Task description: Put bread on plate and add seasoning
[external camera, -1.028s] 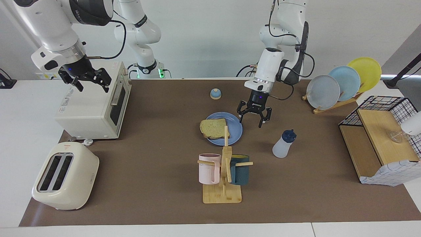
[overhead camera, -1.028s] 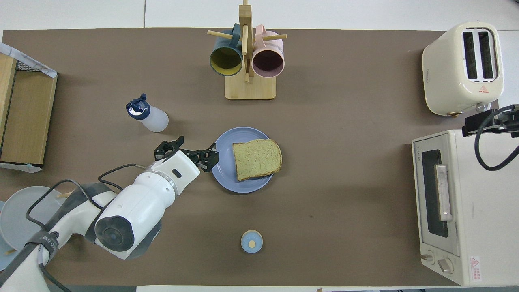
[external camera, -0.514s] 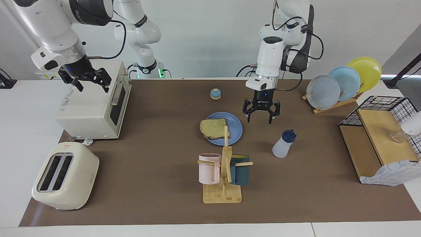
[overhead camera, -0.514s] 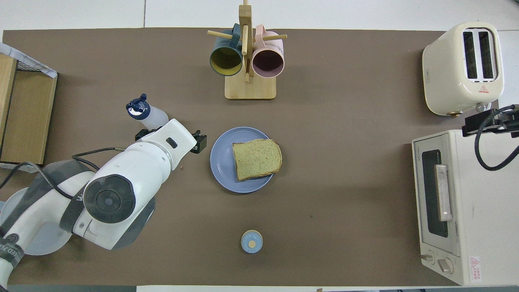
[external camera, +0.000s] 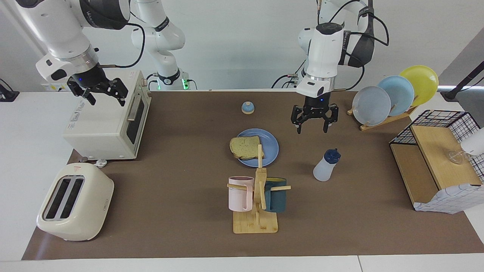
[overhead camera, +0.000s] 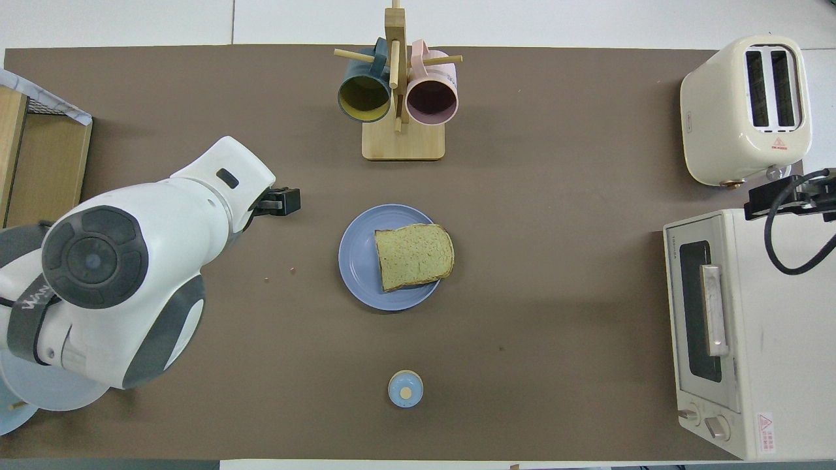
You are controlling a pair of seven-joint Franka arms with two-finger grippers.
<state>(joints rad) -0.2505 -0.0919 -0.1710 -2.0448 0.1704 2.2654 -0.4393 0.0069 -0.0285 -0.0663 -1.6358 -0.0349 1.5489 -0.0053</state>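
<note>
The bread point(external camera: 245, 147) lies flat on the medium-blue plate point(external camera: 270, 146) in the middle of the mat; both also show in the overhead view, bread point(overhead camera: 413, 256) on plate point(overhead camera: 357, 258). The seasoning bottle point(external camera: 325, 165), translucent white with a navy cap, stands upright beside the plate toward the left arm's end. My left gripper point(external camera: 312, 128) is open and empty, raised over the mat between plate and bottle, touching neither. In the overhead view the left arm hides the bottle and only one finger point(overhead camera: 282, 201) shows. My right gripper point(external camera: 106, 98) waits open over the toaster oven.
A white toaster oven point(external camera: 106, 121) and a cream toaster point(external camera: 75, 202) stand at the right arm's end. A mug rack point(external camera: 257, 196) stands farther from the robots than the plate, a small bell point(external camera: 247, 108) nearer. A plate rack point(external camera: 393, 98) and a wire shelf point(external camera: 435, 162) stand at the left arm's end.
My left gripper has risen and moved away from the plate's rim toward the left arm's end, staying open. The right arm, bread, plate and bottle have not moved.
</note>
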